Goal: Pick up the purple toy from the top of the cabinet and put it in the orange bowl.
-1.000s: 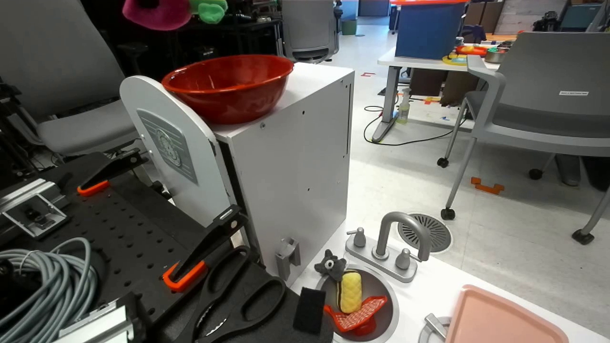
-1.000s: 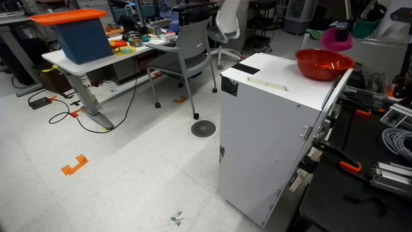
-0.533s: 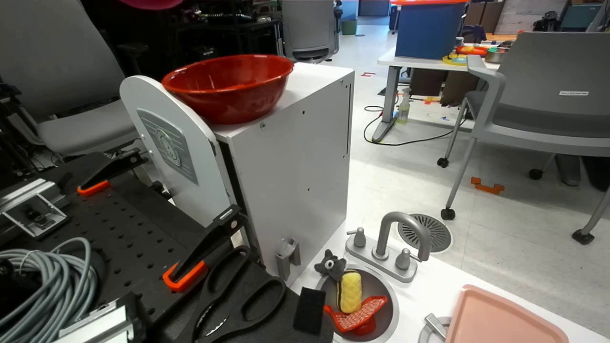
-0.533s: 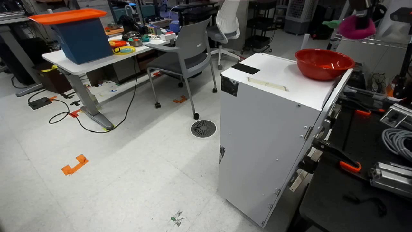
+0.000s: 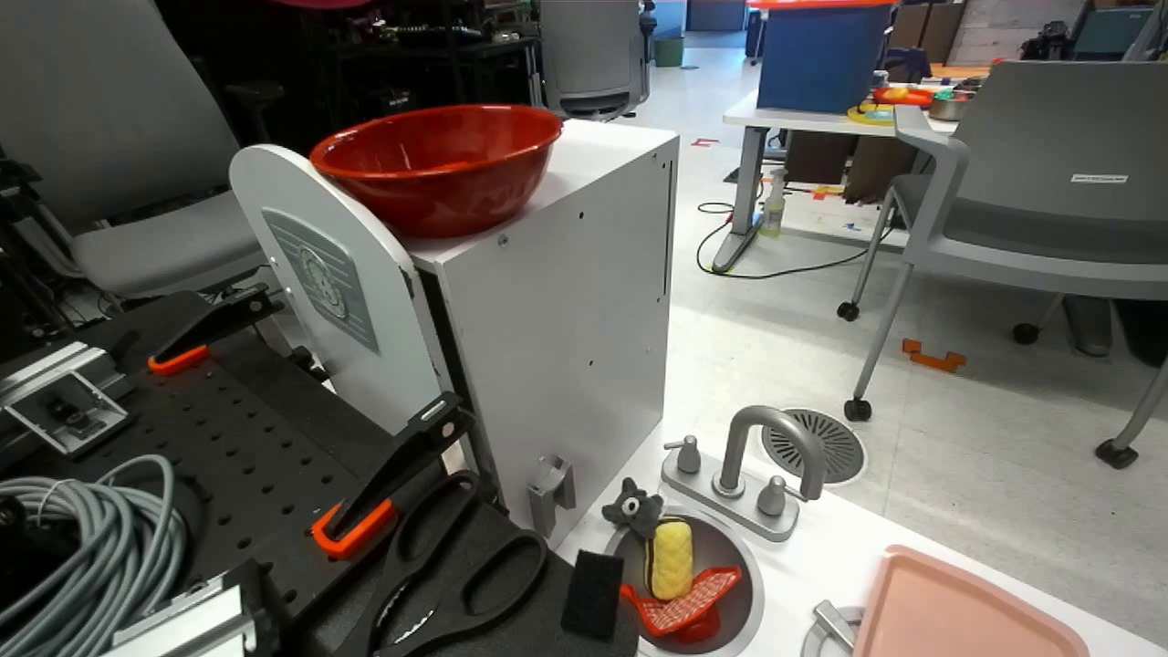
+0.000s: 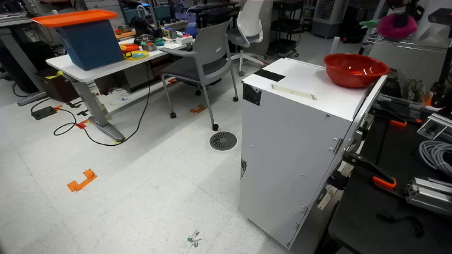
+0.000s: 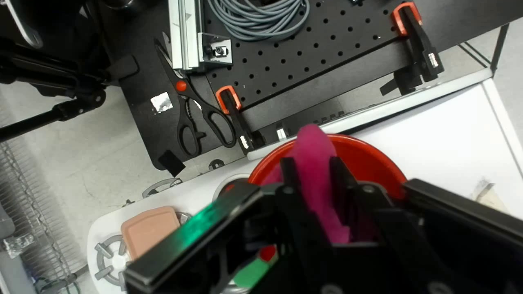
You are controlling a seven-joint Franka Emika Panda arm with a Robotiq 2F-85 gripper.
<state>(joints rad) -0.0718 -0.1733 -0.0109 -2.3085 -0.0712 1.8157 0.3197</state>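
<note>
The tall white box-shaped cabinet (image 6: 289, 151) has a shiny red round bowl (image 6: 353, 77) on top; I think this is the bowl the task calls orange. The soft pink-purple toy (image 6: 396, 31) is up in the air, higher than the bowl and not touching it in both exterior views. The wrist view shows it in front of part of the bowl, with a tip poking past the rim. The black gripper (image 7: 314, 167) has its two fingers (image 7: 291, 175) close together, squeezing the toy from both sides.

So it looks like picking up is done and carrying is the step now. Next, I think the toy should go over the middle of the bowl, down low, and then be let go. If it drops too near the rim, it might fall outside.

Now for signs. A grey badge (image 5: 321, 281) on the white round-topped panel (image 5: 397, 338) has a round pattern, but no letters I can make out. A grey chair (image 5: 1031, 151) has a white label (image 5: 1098, 179) with print too tiny to read. A black clamp with an orange end (image 7: 421, 45) has a tiny white patch (image 7: 433, 60), too blurry to read.
</note>
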